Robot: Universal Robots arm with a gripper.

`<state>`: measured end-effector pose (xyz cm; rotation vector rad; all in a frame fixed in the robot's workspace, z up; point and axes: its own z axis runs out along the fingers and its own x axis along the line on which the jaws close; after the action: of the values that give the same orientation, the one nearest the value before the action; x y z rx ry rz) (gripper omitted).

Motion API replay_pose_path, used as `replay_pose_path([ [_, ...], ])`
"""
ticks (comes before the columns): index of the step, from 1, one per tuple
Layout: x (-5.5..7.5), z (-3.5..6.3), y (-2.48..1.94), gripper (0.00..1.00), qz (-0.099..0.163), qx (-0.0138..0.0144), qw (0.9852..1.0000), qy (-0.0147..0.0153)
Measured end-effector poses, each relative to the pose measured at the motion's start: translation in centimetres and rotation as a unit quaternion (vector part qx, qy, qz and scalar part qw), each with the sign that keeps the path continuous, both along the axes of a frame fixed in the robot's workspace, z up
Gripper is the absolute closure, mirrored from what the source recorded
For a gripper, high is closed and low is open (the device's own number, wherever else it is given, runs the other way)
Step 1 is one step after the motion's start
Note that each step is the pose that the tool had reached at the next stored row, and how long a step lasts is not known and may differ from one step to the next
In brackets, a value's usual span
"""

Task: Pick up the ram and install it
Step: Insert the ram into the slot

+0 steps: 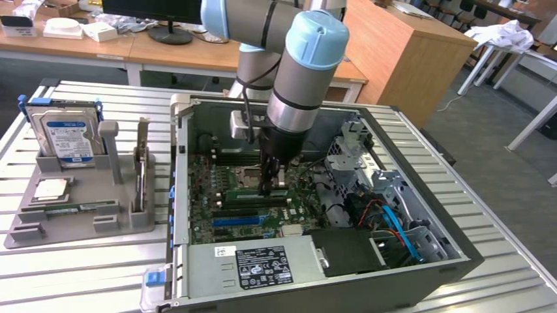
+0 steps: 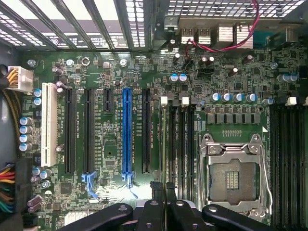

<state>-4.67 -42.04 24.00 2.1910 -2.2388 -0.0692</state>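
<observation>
The ram point(image 1: 252, 192), a narrow pale-green stick, stands on edge in a memory slot of the motherboard point(image 1: 218, 202), beside the empty processor socket point(image 2: 233, 180). My gripper point(image 1: 266, 191) reaches straight down into the open computer case point(image 1: 435, 254), shut on the middle of the stick. In the wrist view my gripper point(image 2: 163, 186) sits over the line of the memory slots point(image 2: 179, 144), and its dark fingertips point(image 2: 156, 188) stand close together. The part of the stick under the fingers is hidden.
A grey holder point(image 1: 130, 222) at the exterior view's left carries a hard drive point(image 1: 65, 134), a square silver chip point(image 1: 51, 189), another flat green stick point(image 1: 78, 208) and an upright card point(image 1: 141, 166). A blue slot point(image 2: 126, 130), cables point(image 1: 396, 225) and the power supply point(image 1: 252, 264) surround the slot.
</observation>
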Motion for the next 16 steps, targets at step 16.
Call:
replay_pose_path([
  [16, -0.26, -0.73, 0.07, 0.88, 0.011, -0.0001, 0.9999, 0.0000],
])
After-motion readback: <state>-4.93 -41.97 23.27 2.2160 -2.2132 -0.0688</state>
